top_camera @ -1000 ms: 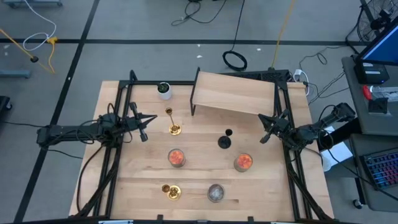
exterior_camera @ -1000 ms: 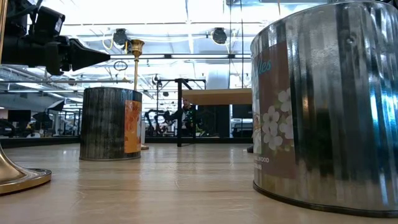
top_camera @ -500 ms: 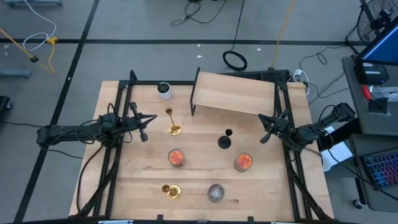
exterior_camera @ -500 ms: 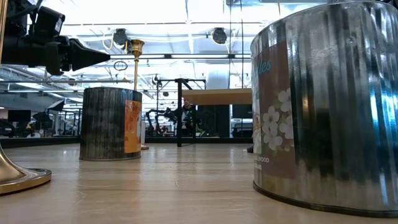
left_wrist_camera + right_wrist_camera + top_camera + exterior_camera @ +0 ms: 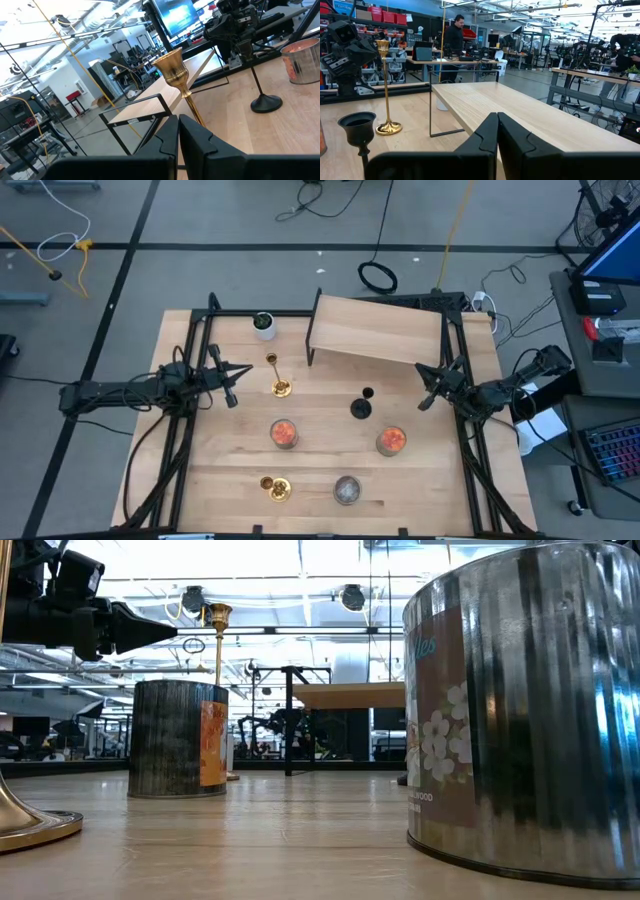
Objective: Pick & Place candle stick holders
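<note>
Left gripper (image 5: pixel 232 381) hangs over the left side of the surface (image 5: pixel 330 460), jaws pressed together and holding nothing. The tall gold holder (image 5: pixel 279 376) stands upright just beside it, toward the surface's middle. In the left wrist view its cup (image 5: pixel 170 66) sits directly ahead of the closed tips, stem running vertical — so the long axis is crosswise to the gripper's line of reach.

Right gripper (image 5: pixel 429 388) waits at the right edge, jaws also together and empty. Nearest to it is the black holder (image 5: pixel 361 406), upright; an orange jar (image 5: pixel 391 441) sits a little nearer the front edge.

Others, all standing:
- second orange jar (image 5: pixel 284 433), mid-surface
- second gold holder (image 5: pixel 275 487) and clear-grey jar (image 5: pixel 347 490), along the front edge

Judgement: the left arm is the nearer one for the tall gold holder. It must part its jaws before advancing, then close on the stem from the side; the slim, top-heavy stem could tip if nudged.
</note>
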